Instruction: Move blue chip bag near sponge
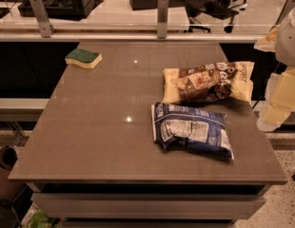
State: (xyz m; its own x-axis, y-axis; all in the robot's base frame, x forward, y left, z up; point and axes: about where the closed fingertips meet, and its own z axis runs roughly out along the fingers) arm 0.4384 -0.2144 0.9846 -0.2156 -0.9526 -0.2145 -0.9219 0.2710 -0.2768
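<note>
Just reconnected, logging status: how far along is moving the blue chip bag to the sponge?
Done: nothing; the blue chip bag lies front right on the table, apart from the sponge at the back left corner. In hand: nothing; the gripper is at the view's right edge, clear of the bag. Left: grasp, carry across, set down by the sponge.
</note>
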